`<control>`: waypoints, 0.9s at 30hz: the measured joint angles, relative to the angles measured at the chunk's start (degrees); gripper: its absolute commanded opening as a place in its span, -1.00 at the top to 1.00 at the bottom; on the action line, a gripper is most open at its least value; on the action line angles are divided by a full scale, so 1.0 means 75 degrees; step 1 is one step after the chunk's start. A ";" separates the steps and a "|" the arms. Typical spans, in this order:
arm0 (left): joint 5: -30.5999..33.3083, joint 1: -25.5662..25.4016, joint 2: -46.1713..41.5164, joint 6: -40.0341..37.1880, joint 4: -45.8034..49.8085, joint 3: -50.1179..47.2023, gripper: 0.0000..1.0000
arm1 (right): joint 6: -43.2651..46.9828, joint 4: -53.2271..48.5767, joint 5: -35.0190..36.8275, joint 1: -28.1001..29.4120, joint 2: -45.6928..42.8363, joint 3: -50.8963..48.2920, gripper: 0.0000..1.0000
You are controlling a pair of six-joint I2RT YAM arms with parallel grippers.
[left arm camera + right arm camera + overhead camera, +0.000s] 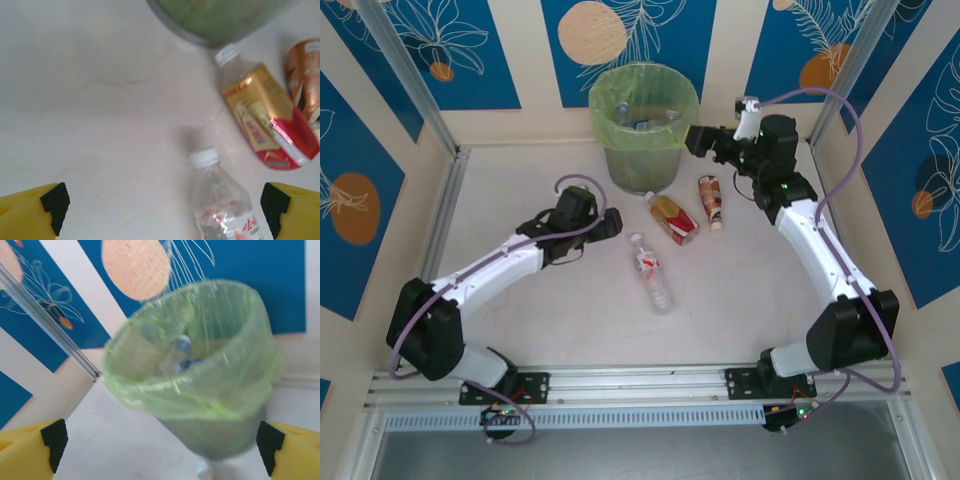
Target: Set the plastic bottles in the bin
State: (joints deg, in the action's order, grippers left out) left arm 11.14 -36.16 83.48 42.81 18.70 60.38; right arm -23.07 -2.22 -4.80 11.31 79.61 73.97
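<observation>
Overhead, two wrist close-ups; common bin [640,168]

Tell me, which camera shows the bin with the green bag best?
The top external view: the bin is whole and sharp there, from rim to base. The right wrist view shows the bin big but blurry, bottom included. The left wrist view catches a blurry piece of its base.

The bin [643,125] stood at the table's [520,200] twelve o'clock, bottles [642,113] inside, my right pincer [696,138] at its three. Before it lay the middle bottle [672,218], the outer bottle [711,202] at its two o'clock, the near bottle [652,272] at its seven, beside my left pincer [612,222].
</observation>
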 measured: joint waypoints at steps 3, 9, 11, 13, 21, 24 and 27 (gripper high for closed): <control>0.0370 -0.0434 0.0154 0.0329 0.0210 0.0006 -0.99 | -0.0064 -0.0364 0.0268 -0.0067 -0.0338 -0.0629 -0.99; 0.0956 -0.1163 0.0688 0.0924 0.0822 0.0391 -0.99 | -0.0329 -0.0918 0.0650 -0.0160 -0.0618 -0.1813 -0.99; 0.1011 -0.1300 0.0935 0.1061 0.0991 0.0600 -1.00 | -0.0425 -0.1061 0.0775 -0.0195 -0.0670 -0.2092 -0.99; 0.1023 -0.1437 0.1221 0.1163 0.1218 0.0842 -0.99 | -0.0545 -0.1139 0.0903 -0.0227 -0.0737 -0.2323 -0.99; 0.0944 -0.1886 0.2273 0.1309 0.1865 0.1664 -0.99 | -0.0871 -0.1134 0.1189 -0.0268 -0.1029 -0.2865 -0.99; 0.0895 -0.2025 0.2722 0.1309 0.2101 0.2031 -0.99 | -0.0938 -0.1067 0.1239 -0.0286 -0.1040 -0.2973 -0.99; 0.0941 -0.2171 0.3203 0.1376 0.2352 0.2518 -0.99 | -0.0982 -0.1046 0.1250 -0.0329 -0.1040 -0.3025 -0.99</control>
State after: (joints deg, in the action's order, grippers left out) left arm 18.20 -52.45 107.50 53.12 36.34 79.26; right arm -30.44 -10.07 4.58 8.84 71.81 51.29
